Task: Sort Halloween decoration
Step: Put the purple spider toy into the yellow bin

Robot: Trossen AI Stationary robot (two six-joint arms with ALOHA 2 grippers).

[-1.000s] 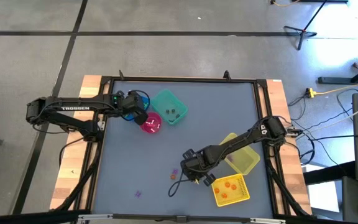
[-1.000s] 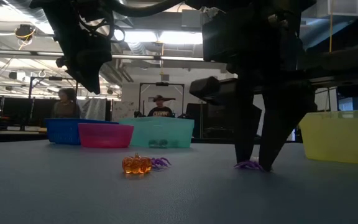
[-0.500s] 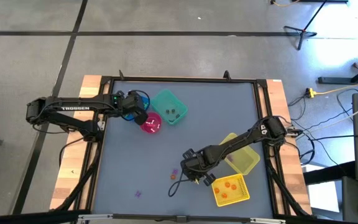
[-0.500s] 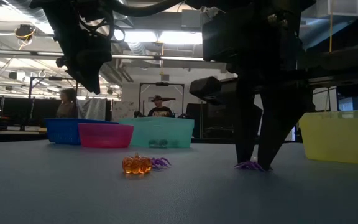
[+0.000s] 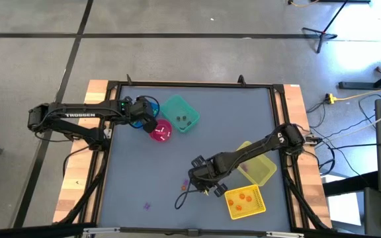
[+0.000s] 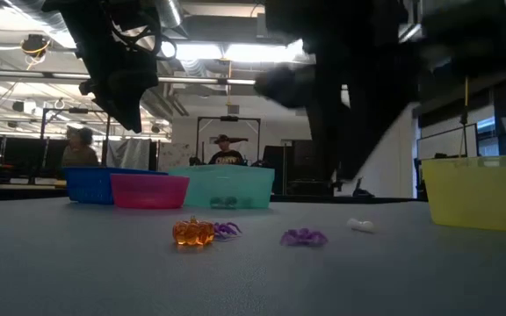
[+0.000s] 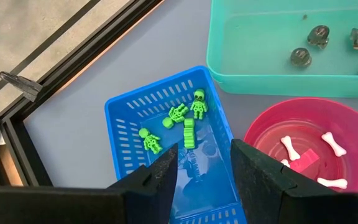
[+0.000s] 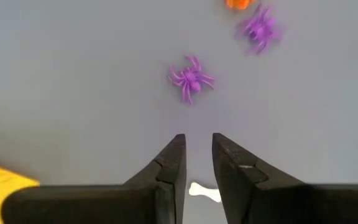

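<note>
Loose Halloween decoration lies on the grey table: a purple spider (image 8: 191, 78) (image 6: 304, 237), a second purple spider (image 8: 260, 28) next to an orange pumpkin (image 6: 193, 232), and a white bone (image 6: 360, 226). My right gripper (image 8: 199, 142) (image 5: 200, 184) hangs above them, pointing down. Its fingers stand a narrow gap apart, with nothing between them. The nearer spider lies on the table just ahead of its tips. My left gripper (image 7: 205, 162) (image 5: 147, 118) waits open above the blue bin (image 7: 166, 124), which holds green skeletons (image 7: 188, 118).
At the far left stand a teal bin (image 5: 179, 112) with dark trinkets and a pink bin (image 5: 161, 130) with white bones. On the right are a yellow bin (image 5: 260, 168) and a yellow bin with orange pumpkins (image 5: 245, 201). A lone purple trinket (image 5: 147, 205) lies near the front edge.
My right gripper has risen straight up off the table, where its fingertips stood on either side of a purple spider. That spider stays on the table and now lies a little farther toward the table's left. A white bone shows where the fingers stood.
</note>
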